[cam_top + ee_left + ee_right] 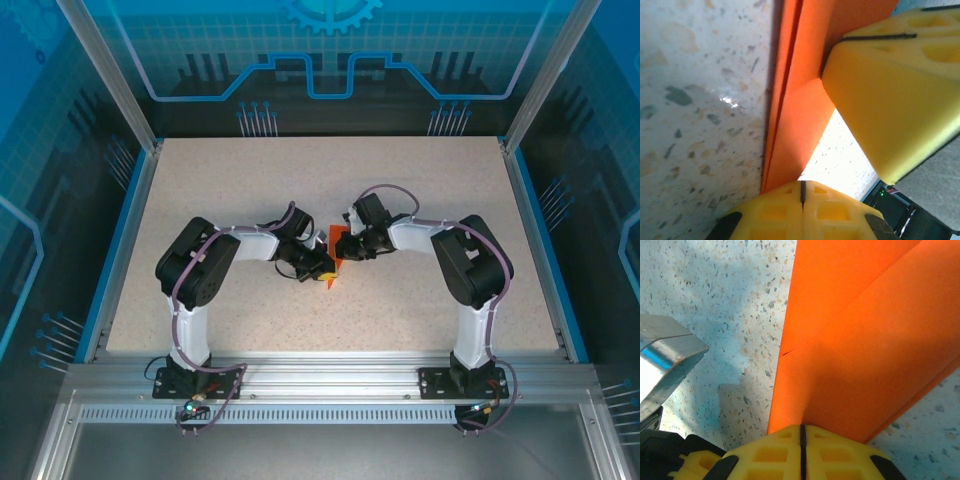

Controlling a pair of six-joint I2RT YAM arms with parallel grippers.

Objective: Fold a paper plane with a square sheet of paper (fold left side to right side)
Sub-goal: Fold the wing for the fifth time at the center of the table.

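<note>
Bright orange folded paper sheet lies flat at the middle of the speckled beige table, its layers meeting along a long crease. The left gripper is fully closed, its yellow tips at the folded edge. The right gripper is also closed, its tips pinching the sheet.
</note>
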